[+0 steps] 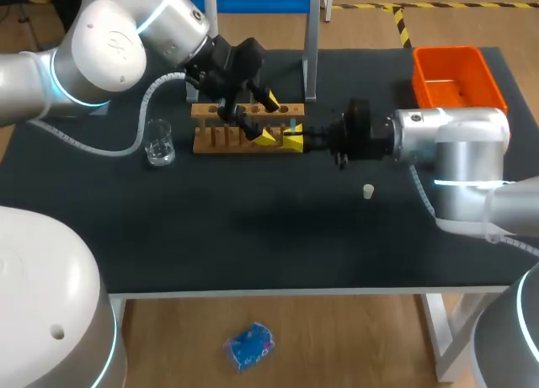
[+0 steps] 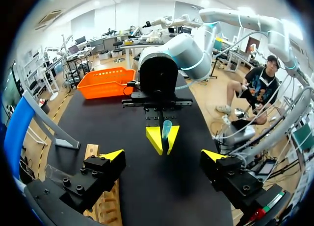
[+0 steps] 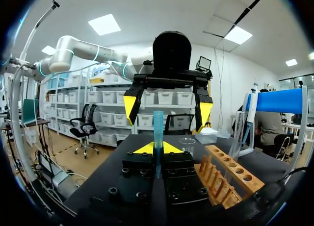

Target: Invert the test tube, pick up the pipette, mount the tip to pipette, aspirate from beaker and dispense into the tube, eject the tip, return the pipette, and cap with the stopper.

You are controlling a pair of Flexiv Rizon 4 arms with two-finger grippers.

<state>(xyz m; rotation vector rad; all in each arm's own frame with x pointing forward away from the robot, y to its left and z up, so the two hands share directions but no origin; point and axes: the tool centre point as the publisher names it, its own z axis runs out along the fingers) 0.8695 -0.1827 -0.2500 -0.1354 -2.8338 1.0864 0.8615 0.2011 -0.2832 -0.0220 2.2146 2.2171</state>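
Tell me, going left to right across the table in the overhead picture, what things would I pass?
On the table: glass beaker → wooden rack → small white stopper → orange bin.

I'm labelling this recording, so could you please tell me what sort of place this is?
Probably a robotics lab set up as a chemistry bench: a wooden rack, a glass beaker and a test tube held in the right gripper, over a black table.
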